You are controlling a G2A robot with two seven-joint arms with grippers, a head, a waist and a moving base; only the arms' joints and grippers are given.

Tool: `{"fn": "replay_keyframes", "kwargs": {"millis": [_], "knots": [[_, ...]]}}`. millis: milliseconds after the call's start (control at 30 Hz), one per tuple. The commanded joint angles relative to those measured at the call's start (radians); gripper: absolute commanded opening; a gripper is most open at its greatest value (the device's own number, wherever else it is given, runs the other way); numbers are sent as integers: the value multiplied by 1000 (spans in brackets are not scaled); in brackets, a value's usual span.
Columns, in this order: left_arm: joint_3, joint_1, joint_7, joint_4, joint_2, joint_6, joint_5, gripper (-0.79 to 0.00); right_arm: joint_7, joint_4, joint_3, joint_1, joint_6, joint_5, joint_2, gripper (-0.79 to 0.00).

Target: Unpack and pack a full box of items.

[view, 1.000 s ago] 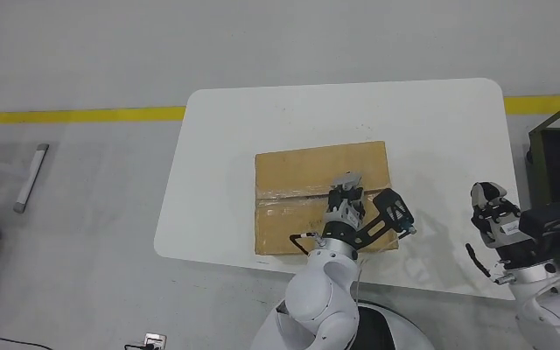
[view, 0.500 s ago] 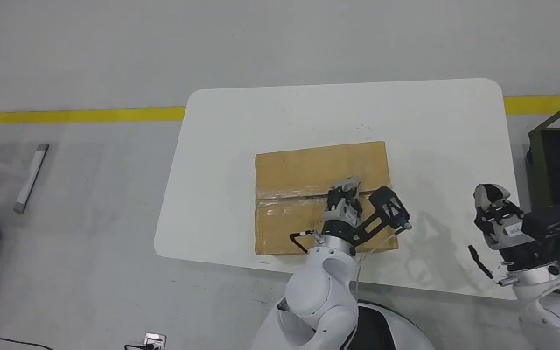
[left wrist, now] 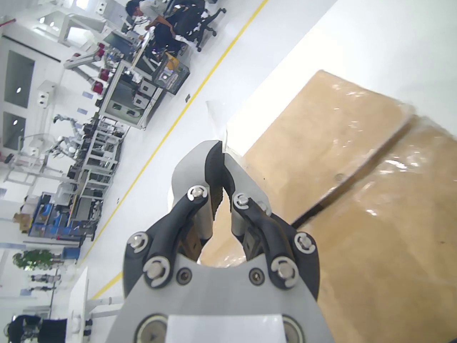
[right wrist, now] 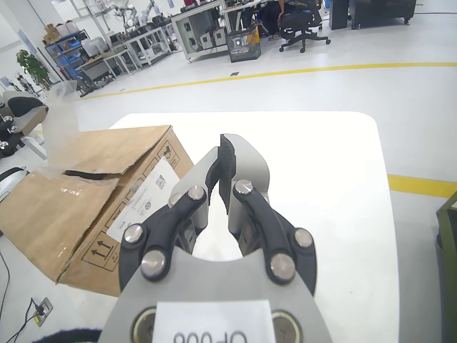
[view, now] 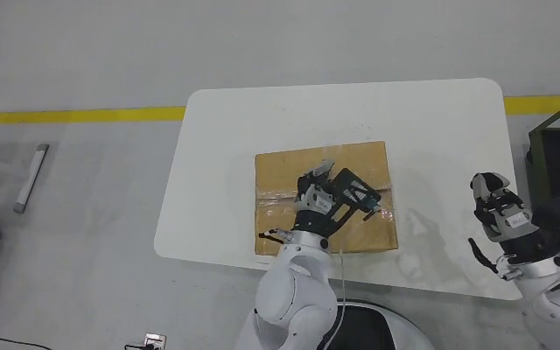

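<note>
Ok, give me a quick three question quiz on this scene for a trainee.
1. True or false: the box is already wide open.
2. What does the left tool pinch? A) a clear tape strip B) a paper label C) nothing
3. Fill in: the right tool is shut and holds ____.
Key: 1 false, its top is folded down; 2 A; 3 nothing.

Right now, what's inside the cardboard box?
Contents hidden: the flaps of the cardboard box lie nearly shut, with only a dark gap along the seam. Above it, the left gripper pinches a clear tape strip.
</note>
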Motion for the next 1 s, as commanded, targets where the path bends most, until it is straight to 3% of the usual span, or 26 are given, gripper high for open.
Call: {"fn": "replay_keyframes", "kwargs": {"millis": [0, 133, 367, 767, 800, 833, 967], "knots": [[-50, 17, -7, -47, 4, 12, 3, -785, 11, -8, -2, 6, -6, 16, 0, -785], [-164, 54, -25, -122, 12, 32, 13, -785, 35, -27, -10, 17, -19, 34, 1, -785], [-345, 109, -31, -167, 24, 76, 36, -785, 62, -29, -35, 33, -36, 45, 2, -785], [-532, 109, -32, -65, 35, 120, 49, -785, 67, 4, -54, 43, -47, 22, 3, -785], [-541, 106, -35, -56, 36, 119, 46, -188, 68, 7, -53, 43, -46, 21, 3, -785], [-549, 103, -41, -50, 36, 118, 48, 0, 68, 9, -52, 43, -46, 20, 3, -785], [-581, 97, -58, -37, 39, 116, 52, 0, 73, 17, -44, 43, -48, 27, 4, -785]]}}
